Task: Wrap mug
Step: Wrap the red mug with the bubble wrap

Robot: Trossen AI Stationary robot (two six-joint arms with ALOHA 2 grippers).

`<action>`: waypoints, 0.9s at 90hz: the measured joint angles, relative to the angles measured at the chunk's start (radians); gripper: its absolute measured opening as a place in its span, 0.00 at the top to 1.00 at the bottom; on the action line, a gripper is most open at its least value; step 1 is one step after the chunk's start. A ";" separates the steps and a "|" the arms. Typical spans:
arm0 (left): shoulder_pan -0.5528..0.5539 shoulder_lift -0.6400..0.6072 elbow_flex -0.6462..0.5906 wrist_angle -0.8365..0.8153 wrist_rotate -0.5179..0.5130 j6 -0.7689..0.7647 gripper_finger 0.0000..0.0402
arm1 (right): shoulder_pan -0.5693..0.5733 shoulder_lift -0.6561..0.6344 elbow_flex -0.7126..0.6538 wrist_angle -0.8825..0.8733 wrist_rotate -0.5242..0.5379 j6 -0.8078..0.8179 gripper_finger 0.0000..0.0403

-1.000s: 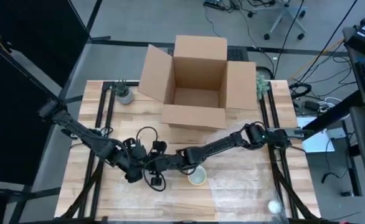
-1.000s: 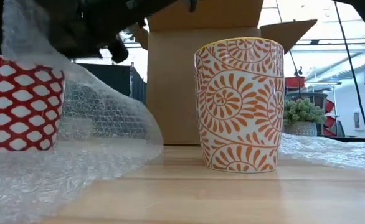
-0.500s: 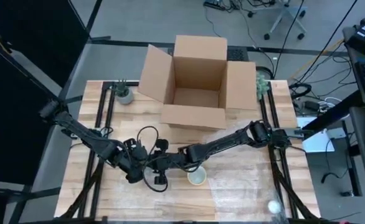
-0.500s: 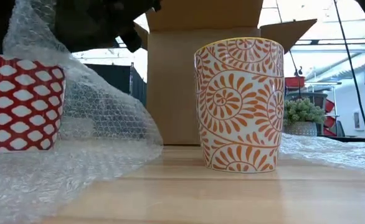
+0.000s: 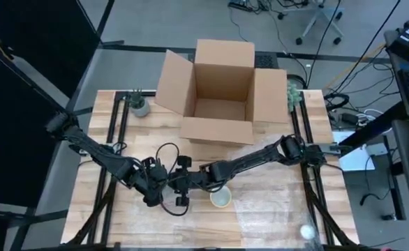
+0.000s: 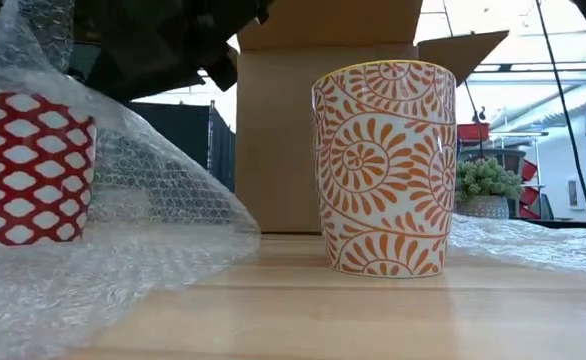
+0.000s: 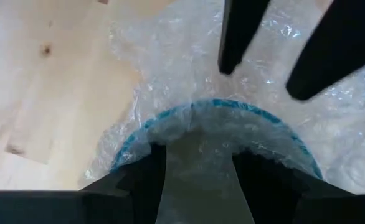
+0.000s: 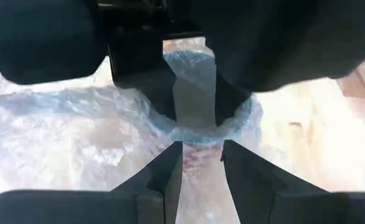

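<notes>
Bubble wrap (image 5: pixel 190 209), clear and crinkled, is covering much of the tabletop's (image 5: pixel 100 132) near half in the high view, where both arms are meeting over it left of centre near the front edge. The left gripper (image 5: pixel 157 189) and right gripper (image 5: pixel 182 183) are crowding together there, hiding the mug beneath them. An orange-patterned cup (image 5: pixel 220 199) is standing just beside them to the right, and an open cardboard box (image 5: pixel 218 94) is sitting at the far edge, with a small potted plant (image 5: pixel 140 106) near the far left corner.

From the low view, the red-and-white mug (image 6: pixel 28 165) is standing upright on the wrap at the left, with a sheet of bubble wrap (image 6: pixel 153 190) rising over its rim and draping down its far side. The orange cup (image 6: pixel 385 168) is standing bare on the wood, well apart.

Through the left wrist view, the fingers (image 7: pixel 145 180) are standing apart, straddling the mug's blue rim (image 7: pixel 232 109) with film lying over it; two dark fingers of the other arm (image 7: pixel 238 31) are hanging beyond.

In the right wrist view, its fingers (image 8: pixel 167 171) are likewise parted around the rim (image 8: pixel 195 134) (whether either is actually pinching film cannot be told).

The mug is probably ceramic: stiff, weighty, breakable, and slippery under plastic. The wrap is light and limp, best pinched at an edge while the mug is steadied by its wall.
</notes>
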 joint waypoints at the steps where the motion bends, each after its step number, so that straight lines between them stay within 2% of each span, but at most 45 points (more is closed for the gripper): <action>1: 0.000 0.000 0.000 0.001 0.000 0.001 0.55 | 0.000 -0.004 0.000 -0.008 0.000 0.000 0.75; 26: 0.000 0.001 -0.001 0.002 0.004 0.006 0.55 | 0.038 -0.096 0.001 -0.159 -0.025 0.029 0.75; 35: 0.000 0.001 -0.002 0.002 0.005 0.006 0.55 | 0.074 -0.104 0.002 -0.129 -0.082 0.031 0.75; 51: 0.000 0.002 -0.002 0.002 0.005 0.006 0.55 | 0.121 -0.066 0.002 -0.025 -0.071 0.019 0.75; 68: 0.000 0.002 -0.002 0.002 0.005 0.013 0.55 | 0.102 -0.023 0.002 0.114 -0.069 -0.007 0.75; 81: 0.000 0.002 -0.002 0.002 0.007 0.023 0.55 | 0.070 0.024 0.001 0.126 -0.068 -0.006 0.75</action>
